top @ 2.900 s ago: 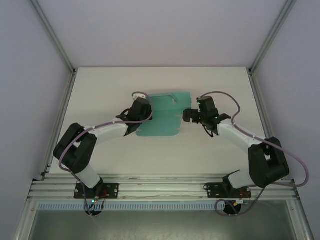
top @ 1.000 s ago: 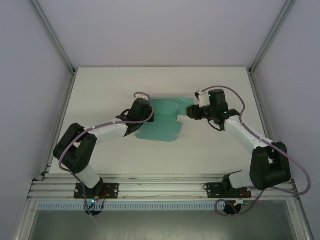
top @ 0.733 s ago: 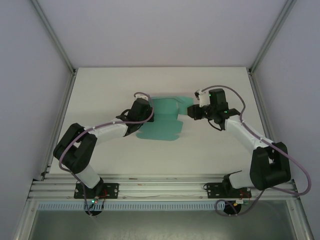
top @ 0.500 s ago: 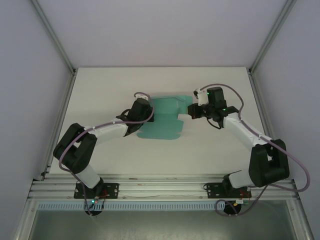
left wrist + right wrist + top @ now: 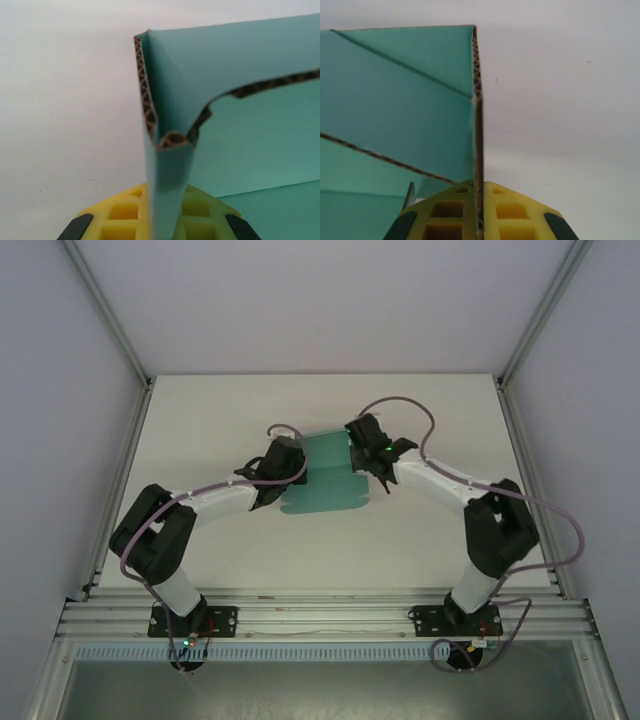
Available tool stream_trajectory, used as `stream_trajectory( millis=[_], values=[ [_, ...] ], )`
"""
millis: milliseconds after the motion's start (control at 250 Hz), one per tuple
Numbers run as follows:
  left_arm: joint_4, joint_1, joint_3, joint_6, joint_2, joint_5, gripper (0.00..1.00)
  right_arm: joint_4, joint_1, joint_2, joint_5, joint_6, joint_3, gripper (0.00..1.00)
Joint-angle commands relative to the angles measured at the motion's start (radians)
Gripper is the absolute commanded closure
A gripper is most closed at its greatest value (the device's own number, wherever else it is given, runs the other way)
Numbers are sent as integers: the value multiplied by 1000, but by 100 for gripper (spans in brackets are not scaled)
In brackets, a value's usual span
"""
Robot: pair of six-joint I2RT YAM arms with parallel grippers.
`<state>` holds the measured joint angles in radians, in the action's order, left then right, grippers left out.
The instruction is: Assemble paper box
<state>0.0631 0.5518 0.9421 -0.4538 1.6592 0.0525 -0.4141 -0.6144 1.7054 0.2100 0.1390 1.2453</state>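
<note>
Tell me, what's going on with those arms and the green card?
A teal paper box is being folded on a white table. The left tool is clamped on a raised flap at its left side, the right tool on an upright wall at its right. The front part lies flat, so the box is only partly formed.

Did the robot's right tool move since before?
Yes. The right tool slid left, away from the right edge of the table, and is now shut on the paper box.
</note>
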Motion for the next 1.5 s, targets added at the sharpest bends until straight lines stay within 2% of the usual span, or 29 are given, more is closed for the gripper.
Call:
stream_trajectory(
  millis=[0,100,208,284,384,480,556,604,732,791,891,983,1043,1199,1319,1499],
  values=[
    [44,28,55,-11,7,-52,100,-62,-37,57,158,125,47,97],
    [46,28,58,-19,15,-59,100,-79,-64,95,224,154,88,96],
    [47,28,61,-22,21,-60,100,-60,-71,112,148,153,105,96],
    [41,28,57,-20,19,-43,100,-40,-70,92,119,144,85,93],
    [37,27,43,-5,14,-9,100,-25,-67,14,98,95,37,82],
    [28,18,37,1,11,12,100,-11,-46,-106,10,46,-30,68],
    [33,12,26,7,4,13,100,-19,-16,-208,-104,15,-73,50],
    [51,11,15,13,-4,11,100,-12,7,-275,-168,-1,-104,39],
    [75,10,-6,33,-22,1,100,5,101,-438,-276,-9,-180,24],
    [78,10,-12,40,-31,-1,100,24,165,-506,-288,7,-219,19],
    [97,9,-27,50,-47,-13,100,47,297,-549,-317,44,-276,18],
    [107,9,-36,54,-58,-15,100,40,409,-526,-422,67,-284,19],
    [112,8,-39,51,-63,-18,100,47,443,-481,-520,59,-276,20],
    [136,8,-48,54,-65,-37,100,103,455,-343,-710,56,-237,23],
    [141,9,-46,58,-61,-45,100,172,454,-257,-933,56,-208,25],
    [141,10,-46,63,-56,-33,100,316,453,-223,-1139,86,-236,32]
  ],
)
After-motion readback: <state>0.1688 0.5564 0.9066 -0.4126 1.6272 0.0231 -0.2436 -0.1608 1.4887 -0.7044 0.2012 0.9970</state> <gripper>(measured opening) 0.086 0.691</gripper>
